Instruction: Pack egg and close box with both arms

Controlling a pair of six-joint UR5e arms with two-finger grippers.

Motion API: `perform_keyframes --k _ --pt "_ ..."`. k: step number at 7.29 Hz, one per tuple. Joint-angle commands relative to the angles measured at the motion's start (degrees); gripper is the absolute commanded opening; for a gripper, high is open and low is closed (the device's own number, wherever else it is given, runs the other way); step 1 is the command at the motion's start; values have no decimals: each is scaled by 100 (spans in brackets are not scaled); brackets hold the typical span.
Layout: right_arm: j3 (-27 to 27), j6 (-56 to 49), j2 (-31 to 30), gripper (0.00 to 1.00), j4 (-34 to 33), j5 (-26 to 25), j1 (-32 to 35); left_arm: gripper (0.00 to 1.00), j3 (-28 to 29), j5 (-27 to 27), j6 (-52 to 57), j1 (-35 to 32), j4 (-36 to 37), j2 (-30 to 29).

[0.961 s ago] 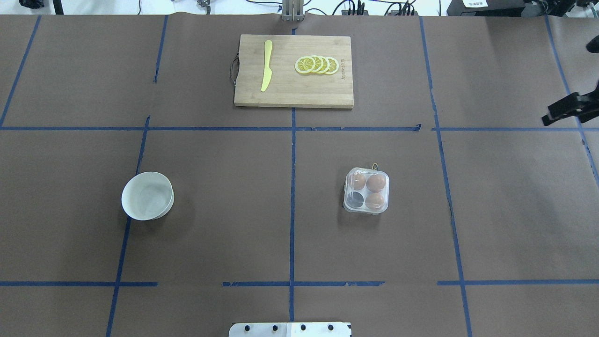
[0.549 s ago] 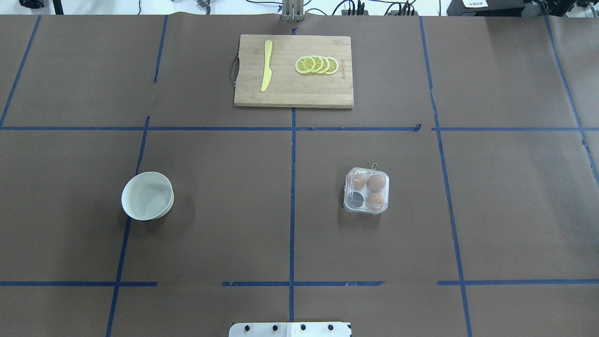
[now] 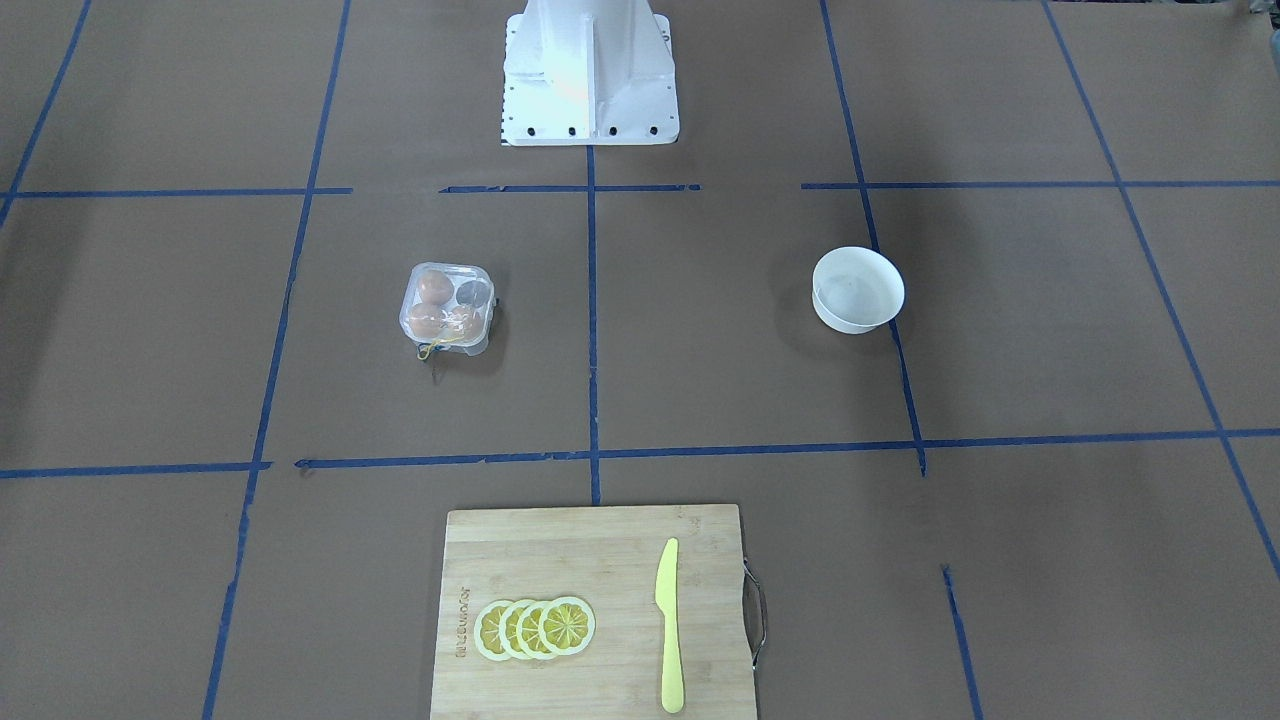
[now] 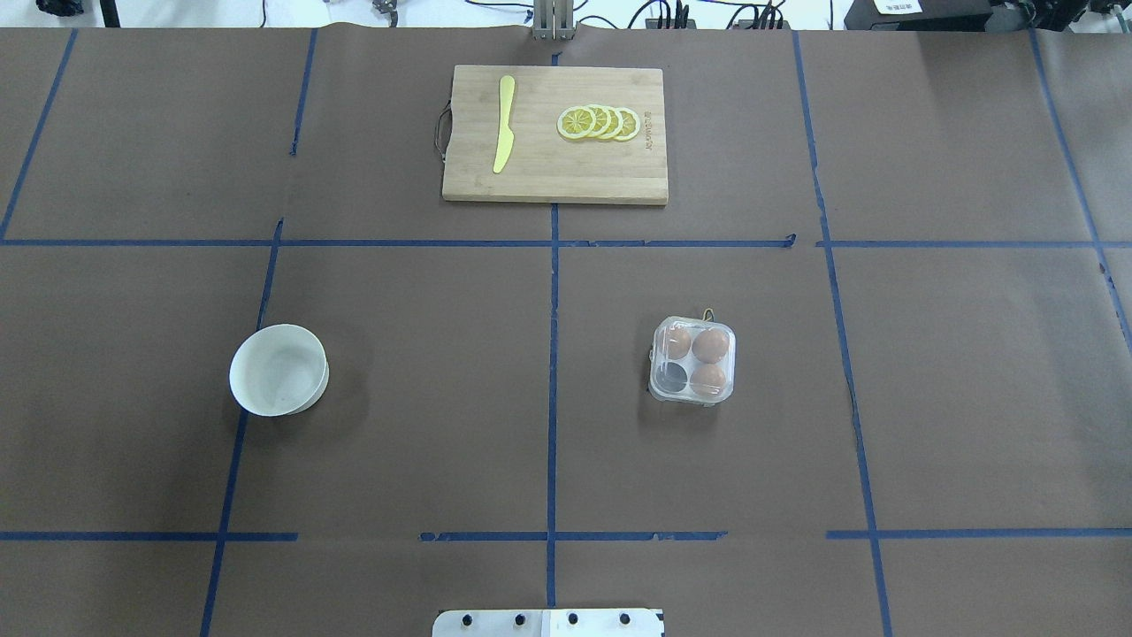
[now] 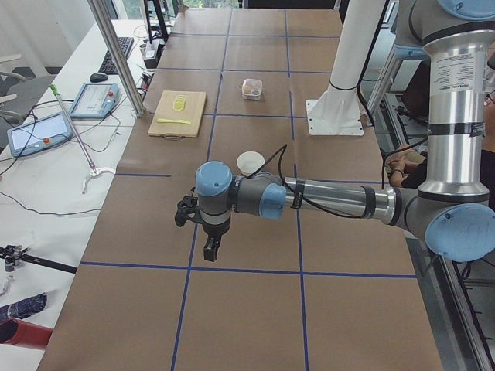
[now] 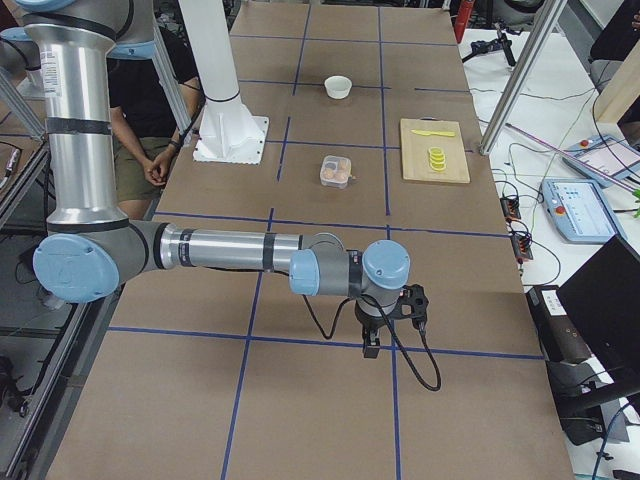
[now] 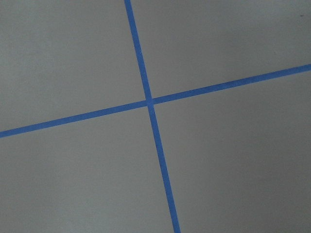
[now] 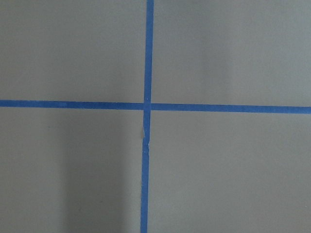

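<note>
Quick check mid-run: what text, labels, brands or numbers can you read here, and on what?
Nothing is legible as text.
Engraved brand mark on the cutting board: too small to read.
Printed label on the left arm: blurred.
White label on the black case beyond the table: too small.
Box and bowl: no text visible.

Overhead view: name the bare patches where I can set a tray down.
Bare paper lies between the bowl and the egg box, right of the box, and either side of the cutting board. The board itself is crowded with a knife and lemon slices.
</note>
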Motion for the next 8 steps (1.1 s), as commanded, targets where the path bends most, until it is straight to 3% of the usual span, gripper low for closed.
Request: perform_keyframes --k 1,8 --pt "-7 -2 4 100 0 27 88 100 116 -17 7 -50 -7 18" --pt "-16 25 -31 100 -9 106 177 100 152 -25 7 -50 -24 9"
